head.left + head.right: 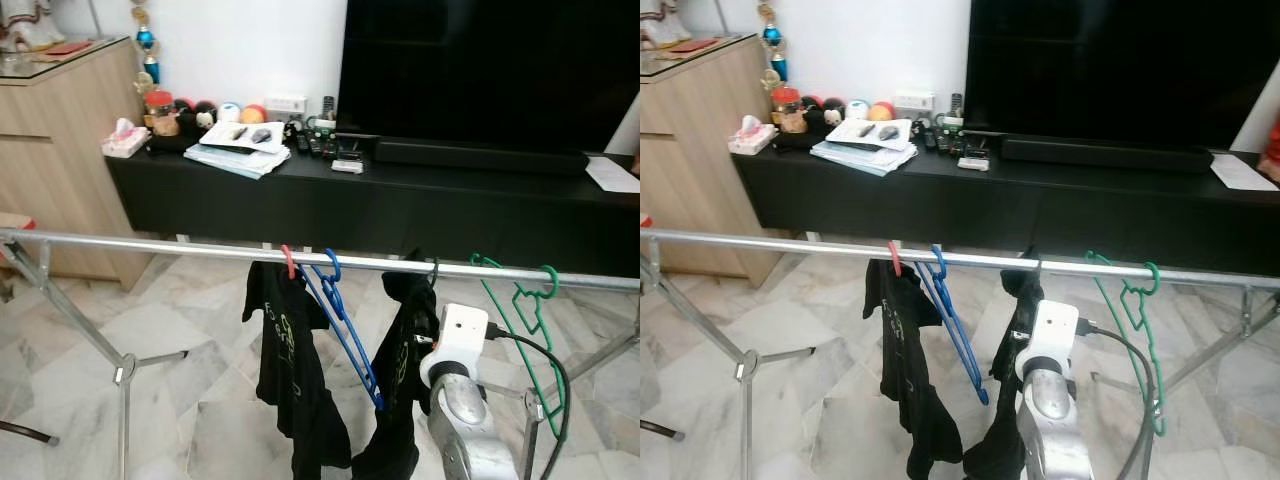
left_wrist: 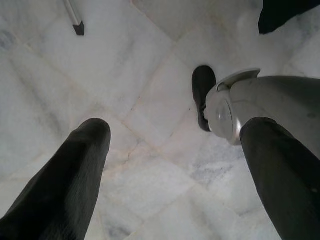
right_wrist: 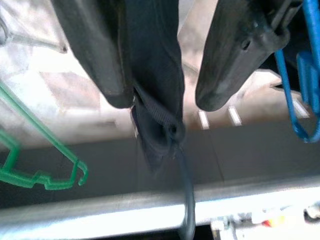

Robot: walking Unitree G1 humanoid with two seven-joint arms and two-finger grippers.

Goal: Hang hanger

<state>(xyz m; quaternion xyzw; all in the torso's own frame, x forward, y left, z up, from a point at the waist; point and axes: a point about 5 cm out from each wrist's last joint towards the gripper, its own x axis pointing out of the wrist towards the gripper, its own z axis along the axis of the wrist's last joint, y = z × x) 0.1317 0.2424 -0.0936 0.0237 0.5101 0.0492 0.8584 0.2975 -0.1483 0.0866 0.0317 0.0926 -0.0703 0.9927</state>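
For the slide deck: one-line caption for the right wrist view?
Right end effector open around a black garment on a dark hanger hook over the rail.

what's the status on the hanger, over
Right gripper open around the black garment, up at the rail. Its black hanger hook on the rail. Left gripper open, idle over the floor. Blue hanger and green hanger flank it.

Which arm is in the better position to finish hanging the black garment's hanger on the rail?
The right arm. Its tool is raised at the rail, fingers either side of the black garment. The left tool points down at the marble floor.
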